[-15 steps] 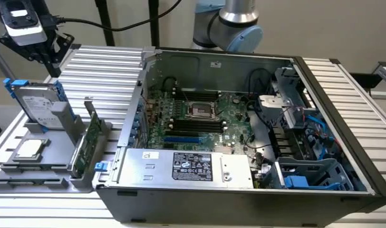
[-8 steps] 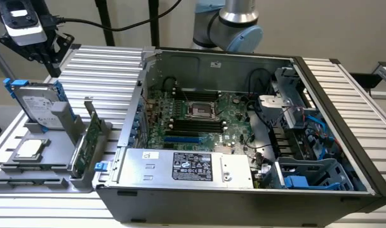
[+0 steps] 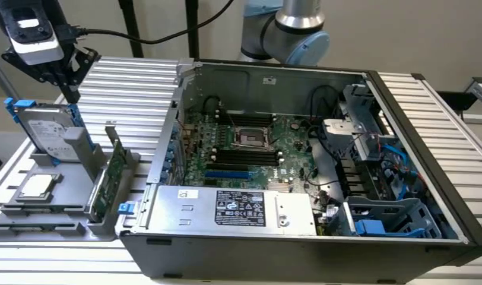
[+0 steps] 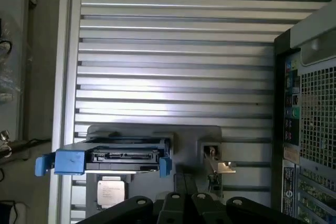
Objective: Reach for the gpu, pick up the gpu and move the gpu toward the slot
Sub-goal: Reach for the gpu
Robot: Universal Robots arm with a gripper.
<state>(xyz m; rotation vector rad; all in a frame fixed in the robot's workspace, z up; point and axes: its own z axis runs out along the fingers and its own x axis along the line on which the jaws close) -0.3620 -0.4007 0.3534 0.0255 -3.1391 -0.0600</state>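
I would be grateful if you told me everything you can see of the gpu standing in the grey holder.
The gpu is a thin, flat green circuit-board card with a silver metal bracket at one end. It stands on edge in a slot of the grey holder at the exterior view's left, beside the hard drive with blue rails and outside the computer case. Nothing grips it; the hand hangs above, apart from it.
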